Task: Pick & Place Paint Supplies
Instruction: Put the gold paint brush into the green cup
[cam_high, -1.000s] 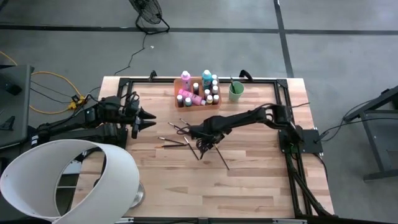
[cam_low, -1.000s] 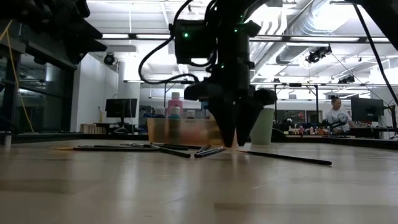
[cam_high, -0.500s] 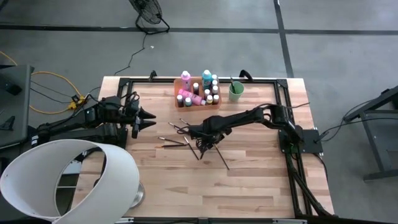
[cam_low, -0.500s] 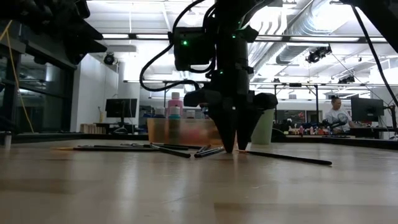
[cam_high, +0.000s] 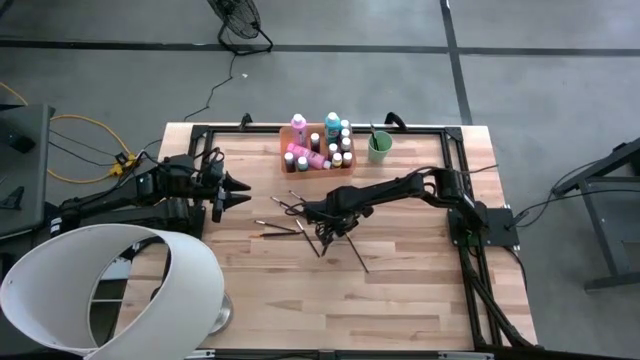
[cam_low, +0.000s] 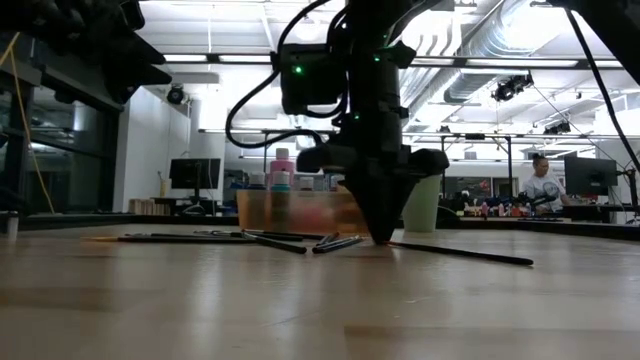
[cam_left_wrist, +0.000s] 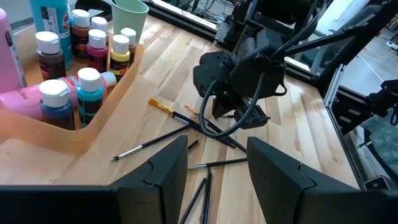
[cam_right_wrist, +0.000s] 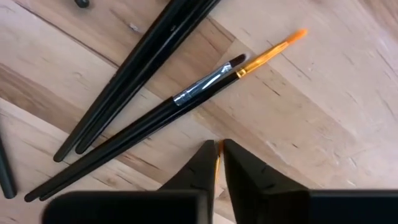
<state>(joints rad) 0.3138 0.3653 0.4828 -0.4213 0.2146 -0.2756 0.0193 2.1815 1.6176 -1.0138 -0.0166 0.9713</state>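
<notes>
the right gripper (cam_high: 322, 213), mid-table, is closing on a thin orange-tipped paintbrush (cam_right_wrist: 217, 163); next it calls for lifting toward the translucent orange rectangular tray (cam_high: 300, 133) at the far edge.

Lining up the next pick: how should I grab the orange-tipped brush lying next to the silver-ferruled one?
Grip the orange-tipped brush on its dark handle, coming straight down with the jaws across it. It lies flat on the table touching the silver-ferruled brush, so they may lift together.

We see a robotics lab: a wooden tabletop (cam_high: 400, 290) on grey concrete floor (cam_high: 560, 60), exposed ceiling ducts (cam_low: 500, 45), strip lights, computer monitors (cam_low: 195, 173), and a person (cam_low: 541, 184) at distant benches.
</notes>
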